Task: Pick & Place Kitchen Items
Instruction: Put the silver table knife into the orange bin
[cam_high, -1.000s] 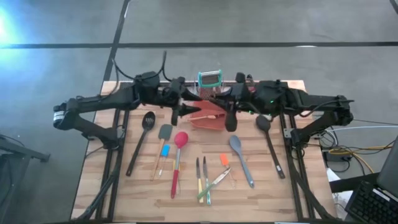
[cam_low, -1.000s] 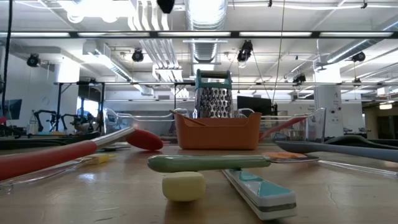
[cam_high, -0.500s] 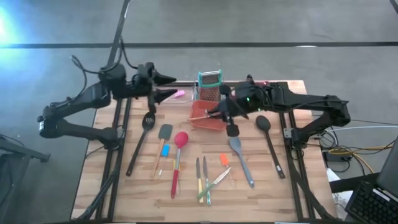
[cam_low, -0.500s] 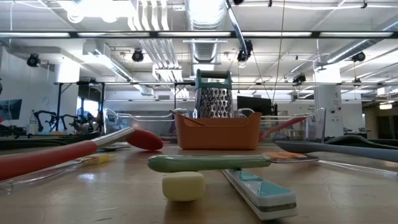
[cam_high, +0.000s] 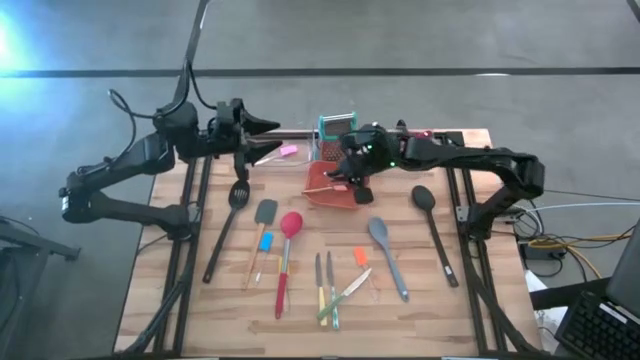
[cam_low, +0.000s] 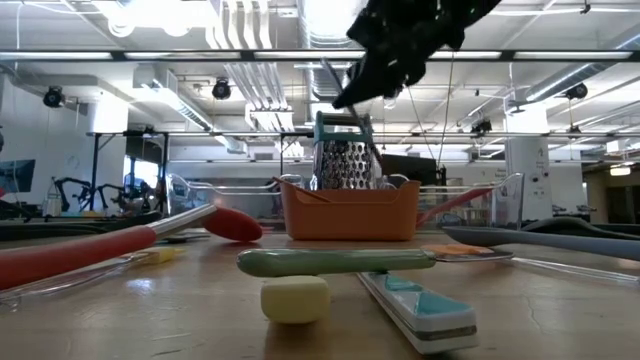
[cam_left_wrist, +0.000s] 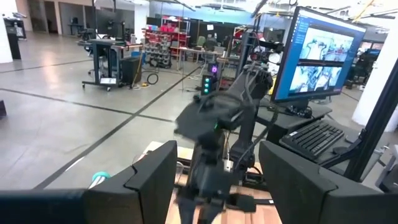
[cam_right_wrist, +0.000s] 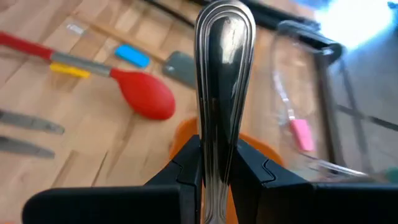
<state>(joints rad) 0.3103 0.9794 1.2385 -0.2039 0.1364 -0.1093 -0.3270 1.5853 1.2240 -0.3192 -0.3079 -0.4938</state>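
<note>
My right gripper (cam_high: 350, 176) hangs above the red-orange bin (cam_high: 337, 195), shut on a shiny steel utensil handle (cam_right_wrist: 224, 68); it shows at the top of the low view (cam_low: 390, 50). The utensil's working end is hidden. My left gripper (cam_high: 271, 137) is open and raised at the table's far left, touching nothing (cam_left_wrist: 217, 152). On the table lie a black slotted spoon (cam_high: 228, 222), grey spatula (cam_high: 263, 220), blue scraper (cam_high: 265, 242), red spoon (cam_high: 288, 240), two knives (cam_high: 325, 285), orange scraper (cam_high: 360, 258), grey spoon (cam_high: 385, 250) and black spoon (cam_high: 432, 220). A pink scraper (cam_high: 288, 152) rests near the far edge. My right gripper pinches the steel utensil's handle (cam_right_wrist: 214, 155) between its two fingers (cam_right_wrist: 186, 162). The handle stands crosswise to the fingers, and its rounded free end (cam_right_wrist: 224, 25) sticks out past them. The utensil is lifted clear above the bin.
The teal-framed box grater (cam_high: 337, 135) stands just beyond the bin, close to my right gripper. A thin stick-like handle (cam_high: 320, 187) lies inside the bin. Bare wood (cam_high: 470, 290) shows along the near right of the table.
My left gripper has drawn back from the bin toward the table's far left edge and then stayed there. My right gripper has carried the steel utensil down over the bin, and has come into the top of the low view.
</note>
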